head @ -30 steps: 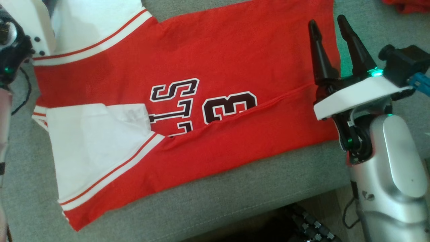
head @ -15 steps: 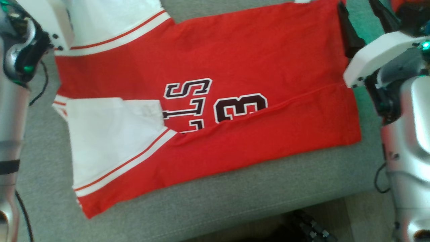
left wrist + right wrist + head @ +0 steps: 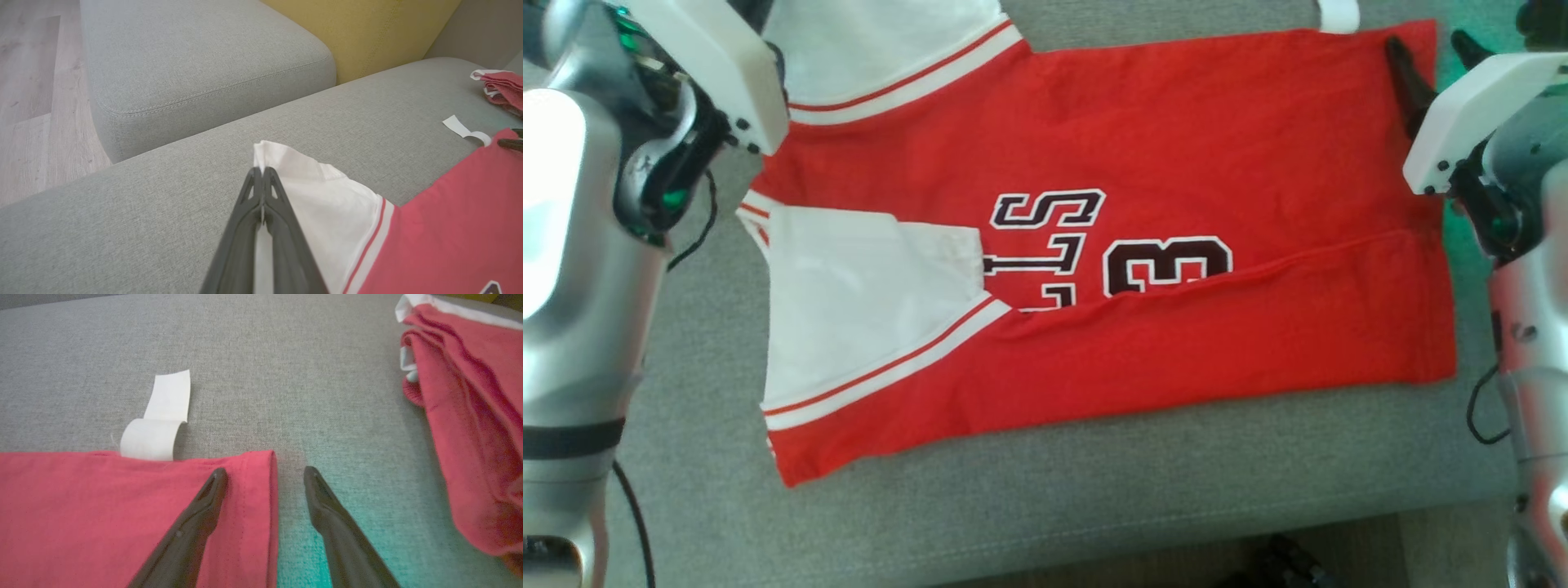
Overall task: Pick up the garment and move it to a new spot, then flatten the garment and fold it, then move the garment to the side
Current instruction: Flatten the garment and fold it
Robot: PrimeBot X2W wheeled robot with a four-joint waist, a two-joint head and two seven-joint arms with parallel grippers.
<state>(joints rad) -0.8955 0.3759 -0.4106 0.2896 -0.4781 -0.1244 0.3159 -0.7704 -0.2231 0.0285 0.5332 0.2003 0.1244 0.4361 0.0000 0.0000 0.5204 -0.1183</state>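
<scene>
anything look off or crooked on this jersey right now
Yes. A white tag curls out from under the far edge of the jersey onto the sofa. The near flap is folded over at a slant, covering part of the print.

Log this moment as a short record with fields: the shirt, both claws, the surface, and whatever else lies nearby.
shirt: red and white, spread flat, near long edge folded over part of the printed number
surface: grey sofa seat
left claw: shut on the corner of the white sleeve
right claw: open, astride the shirt's hem corner, one finger over red cloth, the other over the sofa seat
nearby: white label sticking out past the hem; second red garment bunched up, apart from the shirt
</scene>
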